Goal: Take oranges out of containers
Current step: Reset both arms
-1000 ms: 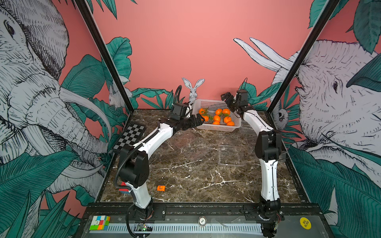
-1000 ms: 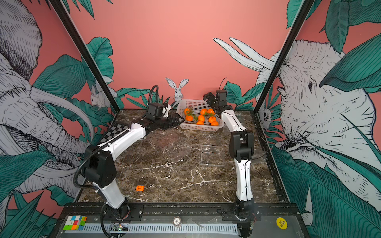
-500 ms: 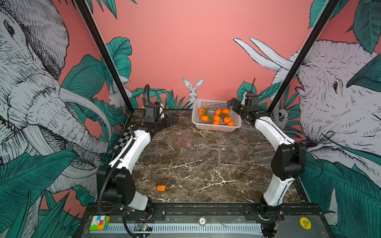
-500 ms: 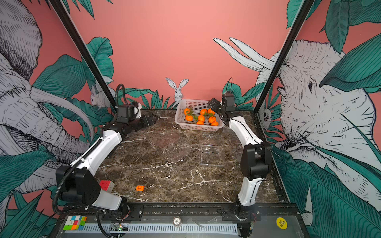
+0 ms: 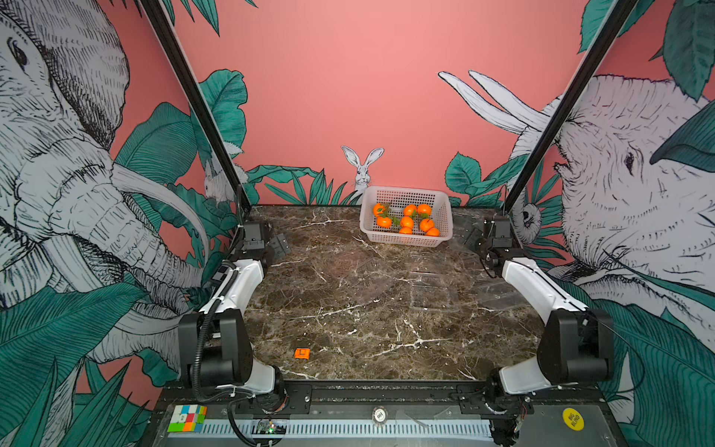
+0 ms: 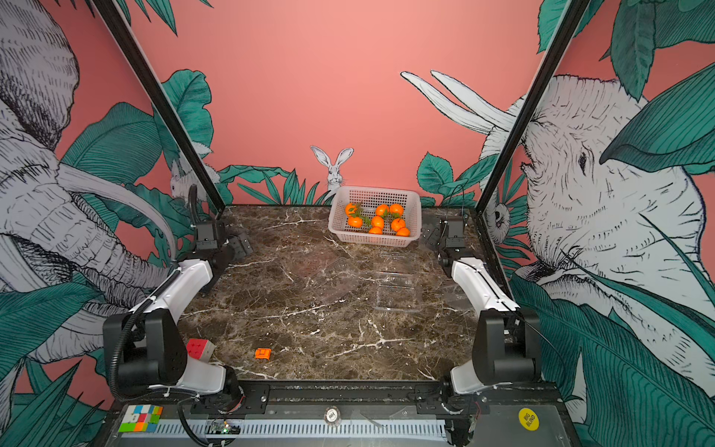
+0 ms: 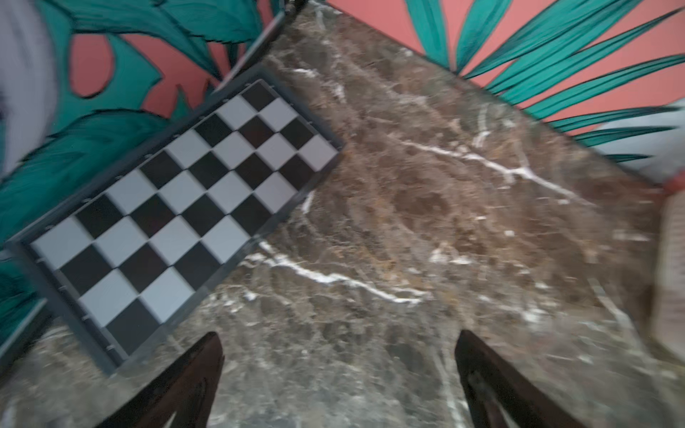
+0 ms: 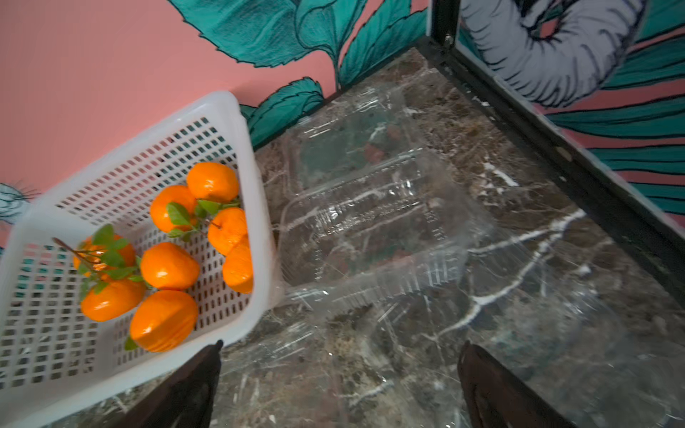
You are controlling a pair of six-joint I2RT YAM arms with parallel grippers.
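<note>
Marble tabletop (image 5: 348, 309) — glossy oranges (image 8: 169, 266), some green-leaved

**Bright orange standing out on brown marble**

The oranges (image 5: 407, 221) are glowing bright orange with green leaves. The basket (image 5: 406, 194) is showing white, dotted with rows of holes. The table (image 5: 348, 309) is showing dark brown marble with white veins. The board (image 7: 185, 207) is displaying black-and-white checks. The containers (image 8: 370, 222) are looking clear and ribbed. The wall (image 5: 329, 96) is showing pink with teal leaves.

Glossy oranges (image 8: 168, 266), plastic basket (image 8: 48, 348) — clear plastic containers (image 8: 370, 222), polished marble table (image 5: 348, 309).
</note>
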